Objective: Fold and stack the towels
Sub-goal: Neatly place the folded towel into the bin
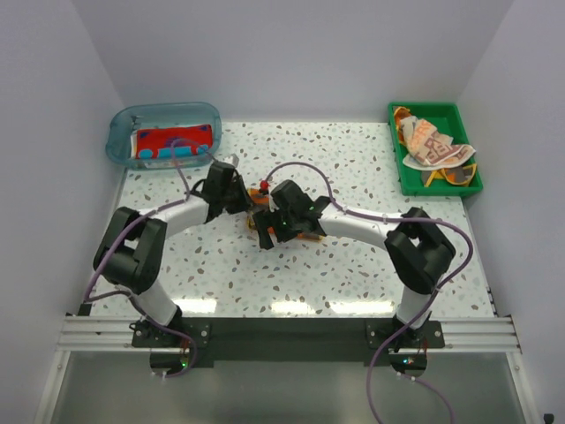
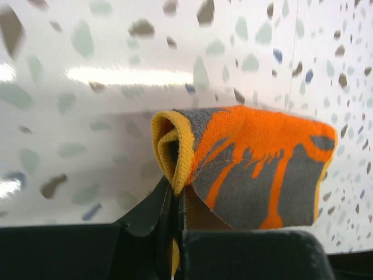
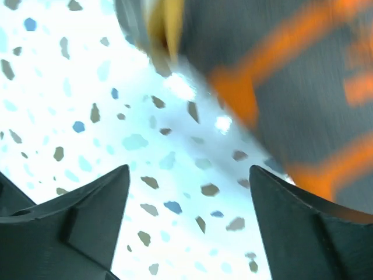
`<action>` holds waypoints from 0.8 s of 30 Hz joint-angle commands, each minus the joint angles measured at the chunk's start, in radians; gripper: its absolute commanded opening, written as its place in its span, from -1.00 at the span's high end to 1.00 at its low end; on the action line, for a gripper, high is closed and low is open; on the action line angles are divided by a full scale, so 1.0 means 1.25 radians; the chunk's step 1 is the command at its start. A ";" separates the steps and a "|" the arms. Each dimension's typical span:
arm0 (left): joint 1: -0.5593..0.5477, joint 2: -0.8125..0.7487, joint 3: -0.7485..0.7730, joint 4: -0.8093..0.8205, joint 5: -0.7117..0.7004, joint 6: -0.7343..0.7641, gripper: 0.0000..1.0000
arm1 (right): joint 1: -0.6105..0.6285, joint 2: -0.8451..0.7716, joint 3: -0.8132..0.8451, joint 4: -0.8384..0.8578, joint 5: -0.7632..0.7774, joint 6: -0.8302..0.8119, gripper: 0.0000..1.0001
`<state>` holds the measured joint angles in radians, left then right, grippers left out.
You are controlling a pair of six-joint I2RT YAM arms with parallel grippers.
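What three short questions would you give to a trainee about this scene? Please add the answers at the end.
1. True or false: the left claw is shut on an edge of the orange and grey towel.
2. Choose one. In the overhead view, the green tray sits: A) at the top right; B) at the top left; C) at the bottom, in the middle.
3. Fill the gap: the right claw is ____, with nothing between its fingers.

Key: 1 true; 2 A; 3 open.
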<state>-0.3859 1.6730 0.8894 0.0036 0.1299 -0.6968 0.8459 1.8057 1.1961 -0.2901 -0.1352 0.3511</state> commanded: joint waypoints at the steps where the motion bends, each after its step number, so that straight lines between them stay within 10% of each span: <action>1: 0.055 0.025 0.128 -0.100 -0.100 0.150 1.00 | -0.003 -0.076 0.048 -0.101 0.093 -0.030 -0.81; 16: 0.229 0.334 0.890 -0.469 -0.266 0.387 1.00 | -0.024 -0.197 0.016 -0.305 0.184 -0.102 -0.97; 24: 0.338 0.450 1.041 -0.496 -0.268 0.457 1.00 | -0.035 -0.194 0.022 -0.321 0.211 -0.125 -0.97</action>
<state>-0.0147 2.2024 2.1330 -0.5713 -0.1707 -0.2028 0.8101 1.5898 1.2213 -0.6651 0.0952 0.2203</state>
